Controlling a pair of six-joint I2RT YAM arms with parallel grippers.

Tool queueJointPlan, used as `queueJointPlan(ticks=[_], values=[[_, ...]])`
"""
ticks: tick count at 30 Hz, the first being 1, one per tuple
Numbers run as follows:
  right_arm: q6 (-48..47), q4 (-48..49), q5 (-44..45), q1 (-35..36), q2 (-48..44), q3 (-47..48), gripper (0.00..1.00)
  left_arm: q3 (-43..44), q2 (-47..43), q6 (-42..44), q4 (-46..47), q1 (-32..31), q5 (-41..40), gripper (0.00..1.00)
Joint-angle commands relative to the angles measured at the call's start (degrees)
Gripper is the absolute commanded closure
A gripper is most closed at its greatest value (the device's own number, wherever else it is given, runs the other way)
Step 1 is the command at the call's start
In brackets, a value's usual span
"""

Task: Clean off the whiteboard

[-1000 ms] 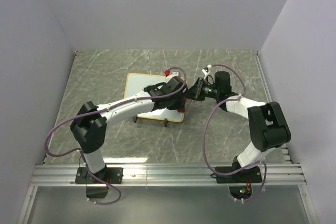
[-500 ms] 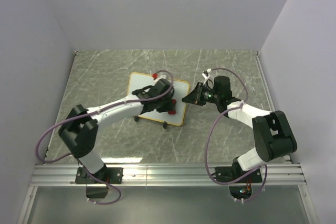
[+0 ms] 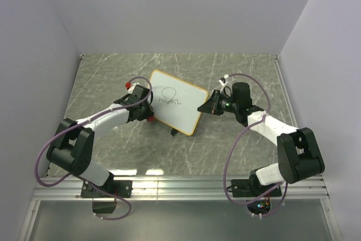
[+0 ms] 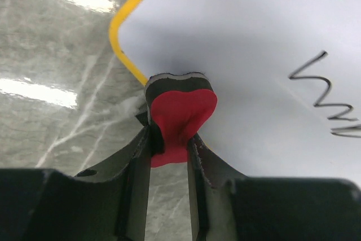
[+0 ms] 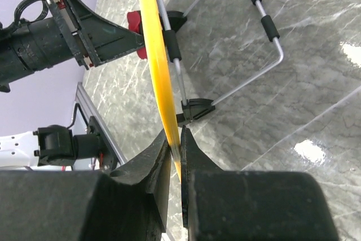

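Observation:
The whiteboard point(image 3: 176, 102) stands tilted in the middle of the table, white with a yellow frame and a black scribble point(image 3: 169, 97). My right gripper point(image 3: 203, 107) is shut on its right edge; the right wrist view shows the yellow frame point(image 5: 155, 55) edge-on between the fingers, with the wire stand point(image 5: 265, 23) behind. My left gripper point(image 3: 148, 107) is at the board's left edge, shut on the red eraser point(image 4: 179, 114). The eraser's tip touches the white surface point(image 4: 254, 55) near the corner, left of the scribble point(image 4: 327, 100).
The table is grey marbled stone point(image 3: 113, 77) with white walls on three sides. A metal rail point(image 3: 180, 187) runs along the near edge by the arm bases. Purple cables loop from both arms.
The left arm has swung left off the board to its left edge, uncovering the scribble. The board has turned and now stands more tilted, held by the right gripper.

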Motion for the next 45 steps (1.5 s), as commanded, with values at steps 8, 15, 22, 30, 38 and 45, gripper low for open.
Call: queueJointPlan(ticks=[8, 15, 22, 30, 38, 45], values=[[-1.1, -4.9, 1.6, 0.4, -2.3, -1.7, 1.00, 13.2, 0.4, -4.4, 0.5, -14.4, 0.0, 1.00], [-1.3, -4.9, 1.1, 0.8, -2.2, -1.7, 1.00, 16.0, 4.5, -8.9, 5.2, -19.1, 3.5, 0.99], [-2.6, -7.3, 1.0, 1.0, -3.4, -1.5, 1.00, 16.0, 8.4, -6.9, 5.1, -16.4, 1.4, 1.00], [-4.1, -11.4, 1.5, 1.5, -4.3, -0.1, 1.00, 7.8, 8.6, 0.2, 8.7, 2.2, 7.3, 1.00], [-5.3, -15.3, 2.5, 1.5, -4.7, 2.9, 1.00, 6.3, 13.8, 2.2, 9.2, 6.8, 10.7, 1.00], [-5.4, -16.0, 2.4, 1.5, -4.5, 3.9, 1.00, 12.3, 13.5, 2.9, 7.2, -1.1, 13.5, 1.00]])
